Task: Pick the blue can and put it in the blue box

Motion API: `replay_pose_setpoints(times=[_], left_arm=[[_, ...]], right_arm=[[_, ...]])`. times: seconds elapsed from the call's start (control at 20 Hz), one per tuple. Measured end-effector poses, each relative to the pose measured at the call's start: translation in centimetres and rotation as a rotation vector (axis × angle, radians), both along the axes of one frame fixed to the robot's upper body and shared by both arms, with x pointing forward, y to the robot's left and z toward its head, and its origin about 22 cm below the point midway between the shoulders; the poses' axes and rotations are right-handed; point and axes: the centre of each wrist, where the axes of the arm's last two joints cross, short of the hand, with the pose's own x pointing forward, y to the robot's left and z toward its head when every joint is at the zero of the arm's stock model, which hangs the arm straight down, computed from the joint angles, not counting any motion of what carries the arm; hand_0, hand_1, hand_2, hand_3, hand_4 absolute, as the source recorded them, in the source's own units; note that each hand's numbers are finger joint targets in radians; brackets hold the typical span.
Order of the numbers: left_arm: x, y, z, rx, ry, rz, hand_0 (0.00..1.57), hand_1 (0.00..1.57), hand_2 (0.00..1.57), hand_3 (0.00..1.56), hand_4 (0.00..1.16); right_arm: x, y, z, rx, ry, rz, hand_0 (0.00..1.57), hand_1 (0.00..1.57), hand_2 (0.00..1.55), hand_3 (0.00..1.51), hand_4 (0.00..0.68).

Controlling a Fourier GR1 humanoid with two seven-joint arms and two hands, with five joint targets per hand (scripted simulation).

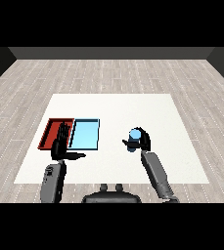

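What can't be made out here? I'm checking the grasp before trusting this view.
- Head view: the right hand curls round the blue cylindrical can, hiding its lower part and whether it touches the white table.
- The left hand covers part of the flat red tray, beside the light blue tray.

Two grey forearms, rounded, tube-like, each darker at the wrist. Left hand [60, 142] black, slim fingers and a thumb. Right hand [144, 140] black, same build. No cables, screws or markings can be made out.
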Motion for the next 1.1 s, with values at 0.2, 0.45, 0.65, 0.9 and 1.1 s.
replay_pose_setpoints(times=[0.2, 0.45, 0.65, 0.9, 1.1], left_arm=[[0.2, -1.6, -0.1, 0.001, 0.032, -0.053, 0.00, 0.00, 0.00, 0.00, 0.00], [0.4, -4.0, -0.8, 0.023, 0.094, -0.109, 0.00, 0.00, 0.00, 0.00, 0.00], [1.2, -5.6, -1.5, 0.033, 0.127, -0.142, 0.00, 0.00, 0.00, 0.00, 0.00], [1.5, -6.9, -1.3, 0.029, 0.142, -0.169, 0.00, 0.00, 0.00, 0.00, 0.00], [1.9, -8.3, -1.3, 0.012, 0.162, -0.199, 0.00, 0.00, 0.00, 0.00, 0.00]], right_arm=[[0.7, -0.6, 2.8, -0.048, -0.064, 0.017, 1.43, 1.43, 1.45, 1.39, 0.622], [0.4, -0.5, 5.6, -0.094, -0.146, 0.044, 1.44, 1.44, 1.44, 1.41, 0.620], [0.5, 1.1, 7.0, -0.113, -0.182, 0.047, 1.44, 1.44, 1.44, 1.41, 0.620], [0.7, 2.9, 7.9, -0.134, -0.199, 0.047, 1.42, 1.42, 1.45, 1.40, 0.616], [0.7, 4.1, 8.4, -0.158, -0.206, 0.058, 1.44, 1.44, 1.45, 1.40, 0.615]])
